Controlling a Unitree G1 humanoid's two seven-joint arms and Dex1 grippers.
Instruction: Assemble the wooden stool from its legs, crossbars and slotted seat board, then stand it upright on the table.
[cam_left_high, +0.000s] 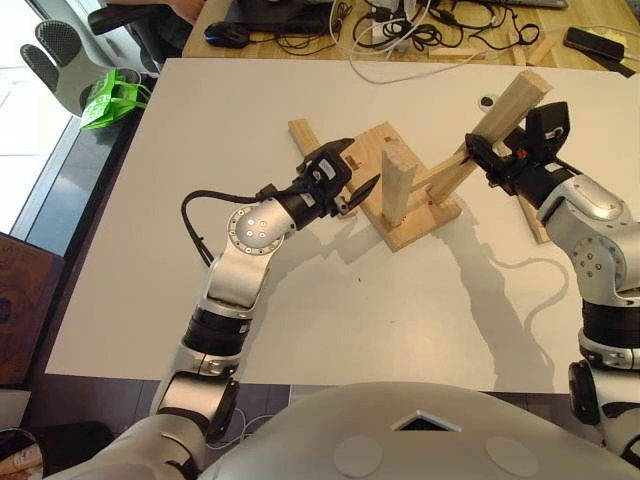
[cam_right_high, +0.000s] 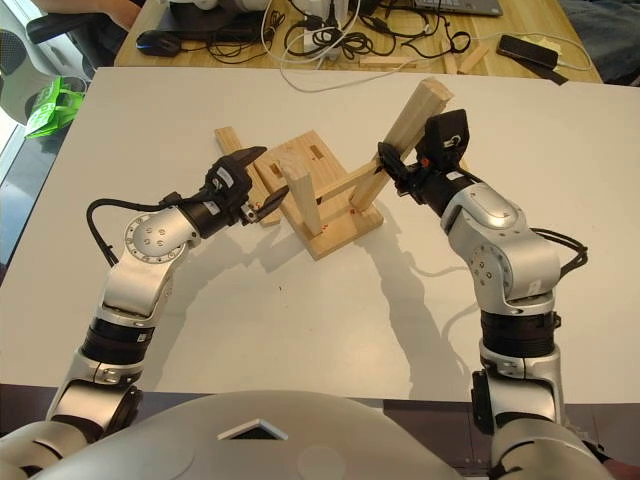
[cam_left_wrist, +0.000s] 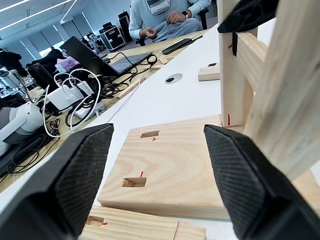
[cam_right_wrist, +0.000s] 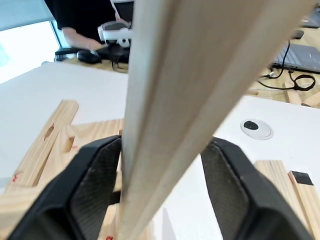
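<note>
Ahead and to the right of left gripper (cam_left_high: 360, 166), upright leg (cam_left_high: 397, 182).

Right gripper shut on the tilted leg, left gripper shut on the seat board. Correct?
Wrong on both. The left gripper is open and grips nothing; the left wrist view shows its fingers spread wide with the seat board lying ahead of them. The right gripper is not shut on the tilted leg either.

You've got the white table (cam_left_high: 200, 150) carrying the slotted seat board (cam_left_high: 420, 226), flat near the middle. A loose slotted wooden bar (cam_left_high: 300, 135) lies just beside its left edge. There's a round cable grommet (cam_left_high: 489, 100) farther back and another wooden piece (cam_right_wrist: 274, 182) to the right.
</note>
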